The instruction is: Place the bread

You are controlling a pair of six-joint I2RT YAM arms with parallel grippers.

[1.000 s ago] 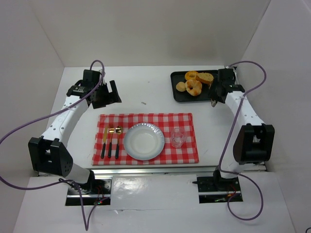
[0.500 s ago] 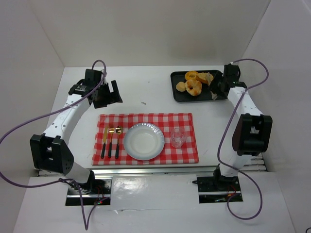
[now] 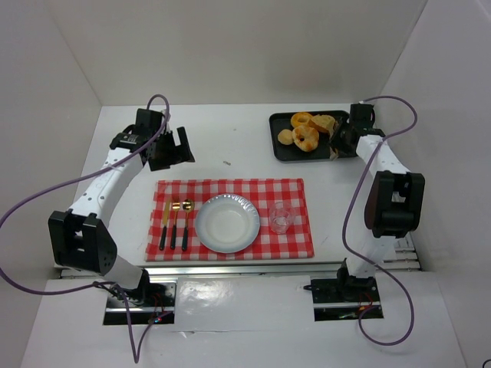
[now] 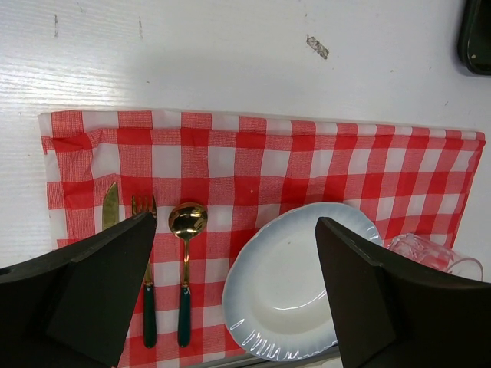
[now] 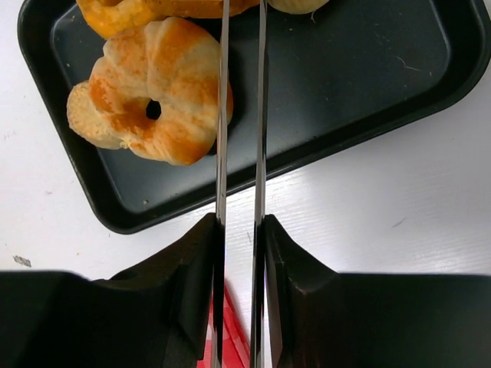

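A toasted bread slice (image 3: 325, 122) lies at the back of the black tray (image 3: 288, 153), beside two orange doughnuts (image 3: 306, 139) and a small pale bun (image 3: 285, 136). My right gripper (image 3: 342, 142) is at the tray's right edge, shut on thin metal tongs (image 5: 223, 115). In the right wrist view the gripper (image 5: 240, 230) holds the tong blades a narrow gap apart, reaching past a doughnut (image 5: 153, 100). The bread is almost cut off at that view's top edge. My left gripper (image 3: 175, 149) is open and empty, above the cloth's back left corner. It also shows in the left wrist view (image 4: 238, 295).
A red checked cloth (image 3: 230, 188) carries a white plate (image 3: 226, 239), a clear glass (image 3: 279, 218) and gold cutlery (image 3: 175, 222). The left wrist view shows the plate (image 4: 299, 291), spoon (image 4: 186, 222) and glass (image 4: 430, 253). White walls enclose the table.
My right wrist has swung toward the back wall and turned in toward the tray, bringing the tongs from beside the tray to over its right part. The left arm has hardly moved.
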